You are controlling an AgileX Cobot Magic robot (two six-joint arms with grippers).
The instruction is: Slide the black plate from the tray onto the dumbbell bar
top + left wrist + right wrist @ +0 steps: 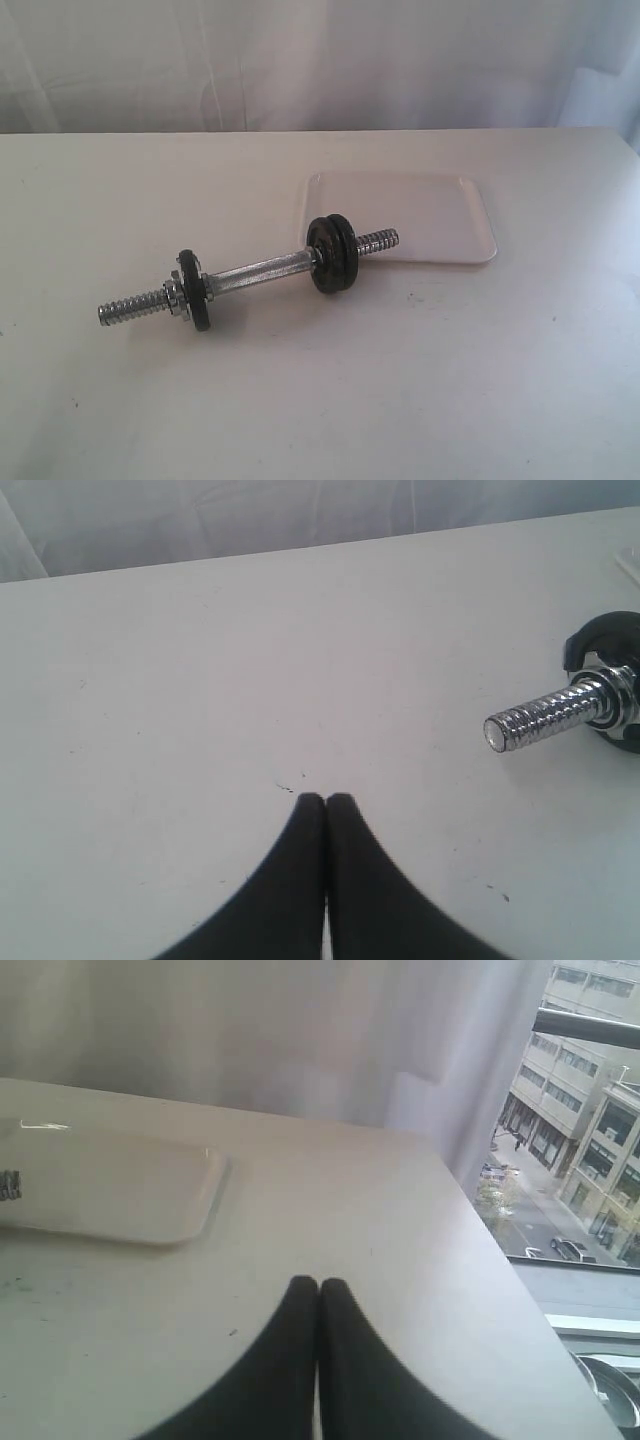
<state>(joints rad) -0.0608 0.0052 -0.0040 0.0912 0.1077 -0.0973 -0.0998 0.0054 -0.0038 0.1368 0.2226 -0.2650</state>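
The dumbbell bar (262, 270) lies slantwise on the white table, its right threaded end (378, 241) over the tray's front left rim. Two black plates (331, 253) sit side by side on its right part. Another black disc (193, 290) and a silver nut (174, 293) sit near the left threaded end (540, 718). The white tray (430, 215) shows no disc inside. My left gripper (325, 798) is shut and empty above bare table, apart from the bar's left end. My right gripper (318, 1282) is shut and empty, beside the tray (110, 1195). Neither gripper shows in the exterior view.
The table's right edge (500, 1250) runs close to my right gripper, with a window and street beyond. A white curtain (320, 60) hangs behind the table. Bare tabletop (400, 400) lies in front of the bar.
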